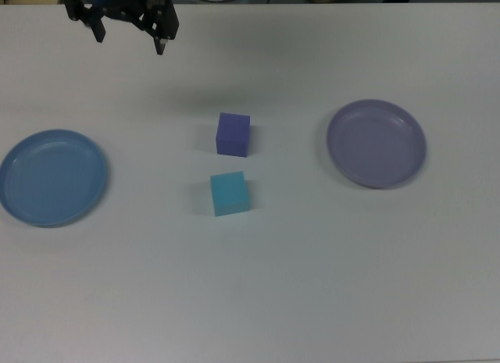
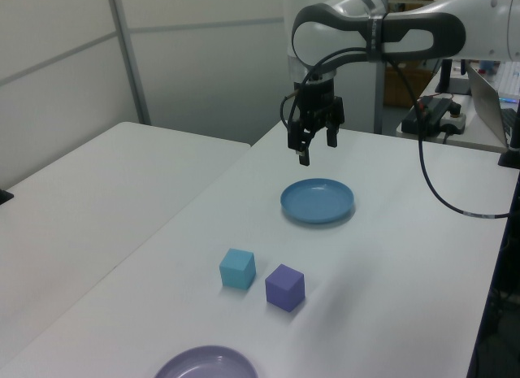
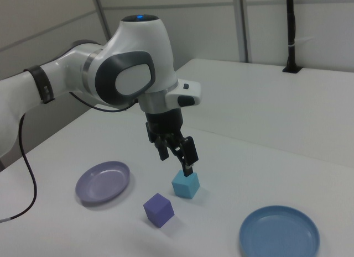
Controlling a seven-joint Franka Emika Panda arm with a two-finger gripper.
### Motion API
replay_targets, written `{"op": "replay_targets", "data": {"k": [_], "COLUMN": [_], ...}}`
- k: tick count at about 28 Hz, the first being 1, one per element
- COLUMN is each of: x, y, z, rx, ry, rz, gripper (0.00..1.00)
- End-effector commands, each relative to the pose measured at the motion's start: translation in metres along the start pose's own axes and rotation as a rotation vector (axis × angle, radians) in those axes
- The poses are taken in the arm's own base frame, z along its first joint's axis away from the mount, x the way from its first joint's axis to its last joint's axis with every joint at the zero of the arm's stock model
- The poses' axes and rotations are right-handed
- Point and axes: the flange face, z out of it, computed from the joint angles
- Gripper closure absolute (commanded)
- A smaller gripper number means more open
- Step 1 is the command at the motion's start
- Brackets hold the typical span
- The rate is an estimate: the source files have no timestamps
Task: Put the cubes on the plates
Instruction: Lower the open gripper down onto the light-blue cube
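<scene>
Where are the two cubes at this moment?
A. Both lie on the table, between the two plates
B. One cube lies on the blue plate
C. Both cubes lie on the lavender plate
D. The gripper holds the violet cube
A: the cyan cube and the violet cube sit on the table, with the blue plate and the lavender plate empty on either side and the open gripper holding nothing.

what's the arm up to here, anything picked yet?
Nothing picked yet. The Franka arm's two-finger gripper hangs open and empty above the white table. The small matte cyan cube and the small matte violet-blue cube sit side by side on the table between the plates. The round light blue plate and the round pale lavender plate are both empty.
</scene>
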Motion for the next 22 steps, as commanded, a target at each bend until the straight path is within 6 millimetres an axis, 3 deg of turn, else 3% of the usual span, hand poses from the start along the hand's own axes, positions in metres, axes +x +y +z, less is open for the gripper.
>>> {"op": "replay_targets", "data": {"k": [1, 6, 8, 13, 16, 19, 22], "x": [0.006, 0.014, 0.024, 0.043, 0.047, 0.048, 0.054], "y": [0.002, -0.007, -0.017, -0.062, -0.075, -0.115, -0.125], "z": [0.008, 0.027, 0.045, 0.069, 0.082, 0.099, 0.122], "rx": [-0.007, 0.004, 0.001, -0.007, -0.006, -0.004, -0.007], "ry": [-0.016, -0.047, -0.048, 0.005, -0.001, 0.002, -0.016], "rz": [-0.014, -0.074, -0.092, -0.153, -0.173, -0.234, -0.251], "gripper": [0.0, 0.0, 0.0, 0.0, 0.0, 0.0, 0.0]}}
